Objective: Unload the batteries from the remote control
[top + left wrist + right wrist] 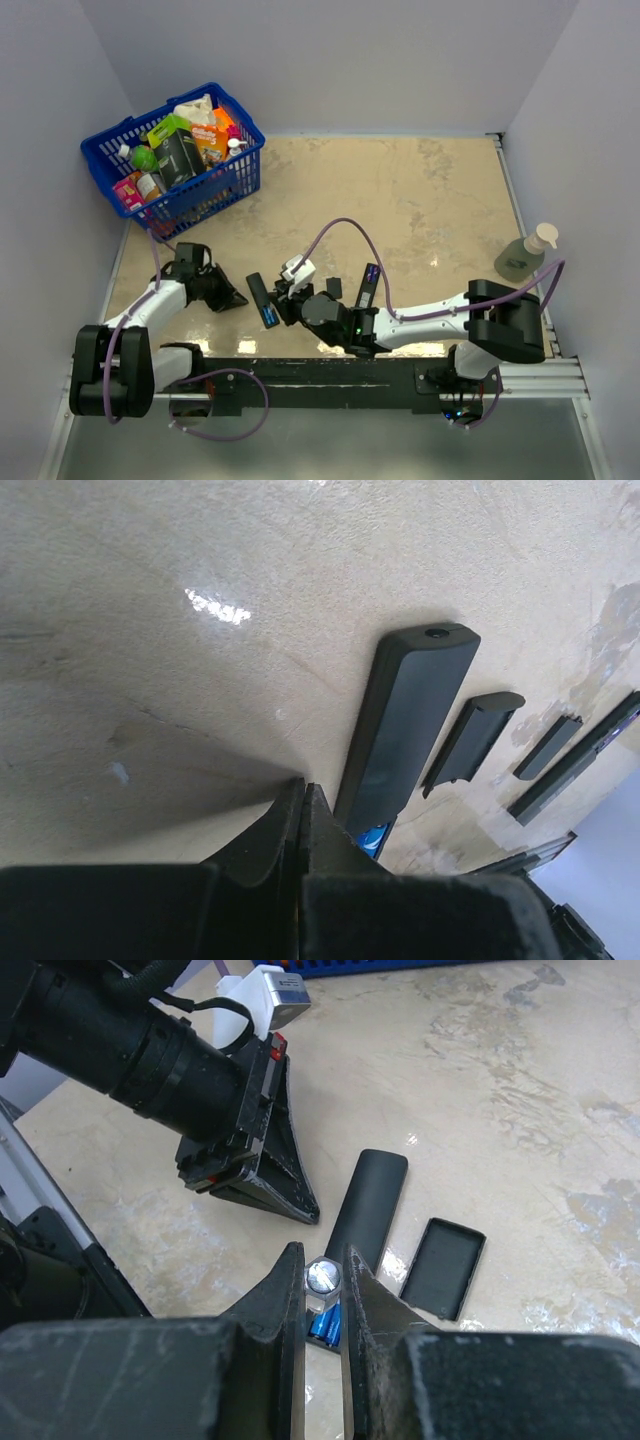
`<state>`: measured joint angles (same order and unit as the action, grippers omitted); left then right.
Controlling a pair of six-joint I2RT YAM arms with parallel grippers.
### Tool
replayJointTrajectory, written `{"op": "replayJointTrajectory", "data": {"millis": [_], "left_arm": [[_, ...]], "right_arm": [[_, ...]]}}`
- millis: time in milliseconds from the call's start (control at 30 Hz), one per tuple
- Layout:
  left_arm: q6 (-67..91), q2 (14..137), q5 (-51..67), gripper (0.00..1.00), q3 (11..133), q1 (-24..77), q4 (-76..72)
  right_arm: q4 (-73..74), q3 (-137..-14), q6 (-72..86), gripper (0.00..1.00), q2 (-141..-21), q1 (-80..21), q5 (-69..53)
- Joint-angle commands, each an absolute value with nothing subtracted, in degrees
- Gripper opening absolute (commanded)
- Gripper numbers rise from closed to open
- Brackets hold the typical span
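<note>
The black remote control (262, 298) lies on the table with its back up and its near end uncovered. Blue batteries (325, 1325) sit side by side in that open compartment, and a bit of blue battery (372, 835) shows past the left finger. My right gripper (322, 1272) hovers right over them, shut on a small silver hex-headed metal piece (323, 1277). My left gripper (303, 792) is shut with nothing in it, its tip low at the table just left of the remote (405, 725). A flat black cover (443, 1267) lies to the remote's right.
A second, slimmer remote (368, 287) and another small black cover (548, 746) lie right of the first. A blue basket (180, 160) full of groceries stands at the back left. A soap dispenser (525, 255) stands at the right edge.
</note>
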<state>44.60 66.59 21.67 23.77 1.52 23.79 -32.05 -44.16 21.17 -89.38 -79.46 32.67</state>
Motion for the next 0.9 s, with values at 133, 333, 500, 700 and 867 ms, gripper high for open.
{"op": "replayJointTrajectory", "data": {"millis": [133, 333, 500, 700, 867], "left_arm": [[45.9, 65.1, 23.8, 0.0, 22.1, 1.2, 22.2], [46.8, 64.3, 25.0, 0.0, 21.4, 1.3, 22.6], [48.1, 63.1, 26.1, 0.0, 19.2, 1.3, 22.5], [49.5, 62.1, 26.1, 0.0, 16.6, 1.3, 22.1], [49.4, 62.2, 26.2, 0.0, 16.5, 1.3, 22.3]], "right_arm": [[-37.6, -47.5, 11.8, 0.0, -90.0, -79.5, 31.4], [-39.2, -46.8, 11.8, 0.0, -91.2, -79.5, 32.3], [-41.6, -46.8, 11.0, 0.0, -93.6, -79.5, 32.1], [-42.4, -47.6, 8.4, 0.0, -95.3, -79.5, 32.3], [-43.1, -46.5, 7.0, 0.0, -95.7, -79.5, 31.2]]}}
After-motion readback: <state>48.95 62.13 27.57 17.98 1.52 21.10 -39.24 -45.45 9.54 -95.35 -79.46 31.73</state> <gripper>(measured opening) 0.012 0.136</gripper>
